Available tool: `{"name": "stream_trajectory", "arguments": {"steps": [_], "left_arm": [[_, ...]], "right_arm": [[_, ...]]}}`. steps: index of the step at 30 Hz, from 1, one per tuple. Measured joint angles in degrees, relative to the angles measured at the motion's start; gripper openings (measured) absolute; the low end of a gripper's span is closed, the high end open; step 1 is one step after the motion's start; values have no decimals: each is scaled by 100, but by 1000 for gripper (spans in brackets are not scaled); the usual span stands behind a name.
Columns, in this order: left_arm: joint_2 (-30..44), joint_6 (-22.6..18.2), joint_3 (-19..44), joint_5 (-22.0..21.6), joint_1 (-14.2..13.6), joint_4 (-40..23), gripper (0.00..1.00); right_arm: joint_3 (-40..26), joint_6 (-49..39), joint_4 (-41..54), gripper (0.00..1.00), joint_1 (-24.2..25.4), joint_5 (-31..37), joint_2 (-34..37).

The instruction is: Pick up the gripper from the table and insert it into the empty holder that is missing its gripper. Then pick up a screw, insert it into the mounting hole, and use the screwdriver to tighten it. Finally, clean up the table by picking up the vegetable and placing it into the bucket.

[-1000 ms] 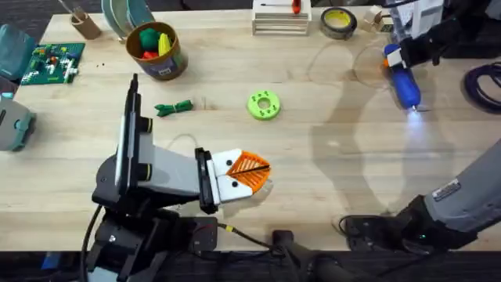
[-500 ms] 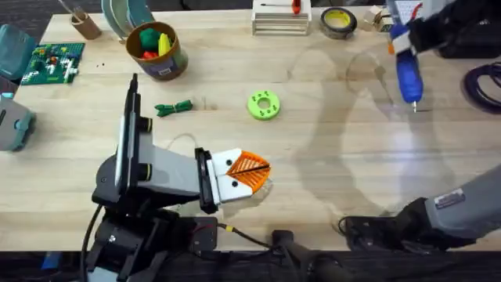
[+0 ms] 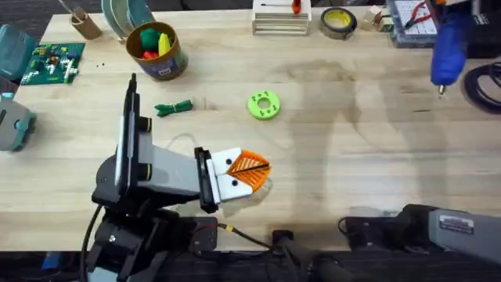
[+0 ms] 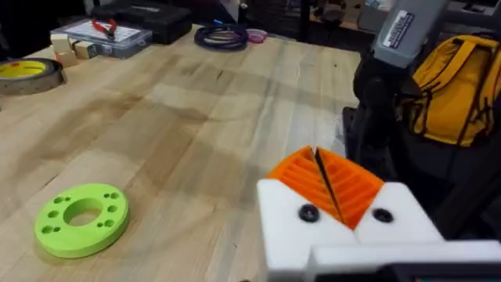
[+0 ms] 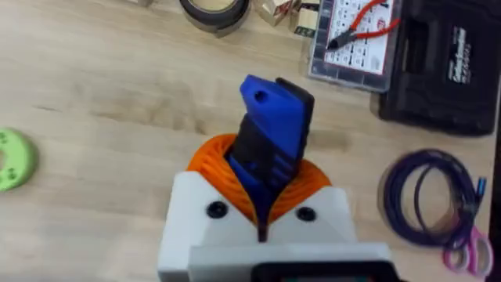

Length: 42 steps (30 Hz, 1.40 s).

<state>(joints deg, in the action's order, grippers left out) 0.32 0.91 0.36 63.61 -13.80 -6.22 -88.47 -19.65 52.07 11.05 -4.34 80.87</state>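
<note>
My right gripper (image 5: 262,196) is shut on the blue screwdriver (image 5: 270,137), which hangs above the table's far right corner (image 3: 448,47) with its dark tip pointing toward me. My left gripper (image 3: 249,172) rests low near the table's front middle. Its white blocks and orange ribbed pads (image 4: 344,184) are pressed together with nothing between them. The dark-green vegetable (image 3: 174,107) lies flat left of centre. Behind it stands the tan bucket (image 3: 168,63) holding red, yellow and green pieces. The loose gripper, the bare holder and the screw are out of view.
A lime-green disc (image 3: 264,105) with holes lies mid-table. At the back are a yellow tape roll (image 3: 339,22), a parts box with red pliers (image 5: 362,35) and a black case (image 5: 442,66). A purple cable coil (image 5: 434,196) lies at the right edge. A green brick board (image 3: 52,63) sits far left.
My right arm has carried the screwdriver up and to the right, from the right-middle of the table toward the far right corner. The left arm has stayed still.
</note>
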Motion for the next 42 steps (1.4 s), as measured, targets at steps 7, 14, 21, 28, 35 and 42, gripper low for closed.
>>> {"name": "stream_trajectory", "arguments": {"steps": [7, 14, 21, 28, 35, 42], "left_arm": [[0, -161, 0, -2, 0, -2, 4], [0, -311, 0, -2, 0, -2, 4], [0, -350, 0, -3, 0, -2, 4], [0, -350, 0, -2, 0, 0, 4], [0, -270, 0, -15, 0, 0, 4], [-1, -233, 0, -24, 0, 0, 4]], "right_arm": [[0, 189, 644, 11, 0, 2, -685], [146, 213, 870, 11, 0, 1, -1384], [1301, 312, 666, 11, 0, -82, -2751], [2559, 546, -306, 11, 0, -967, -4010], [3991, 1338, -1909, 10, 0, -2068, -4892], [5227, 2524, -3734, 10, -38, -2956, -5523]]}}
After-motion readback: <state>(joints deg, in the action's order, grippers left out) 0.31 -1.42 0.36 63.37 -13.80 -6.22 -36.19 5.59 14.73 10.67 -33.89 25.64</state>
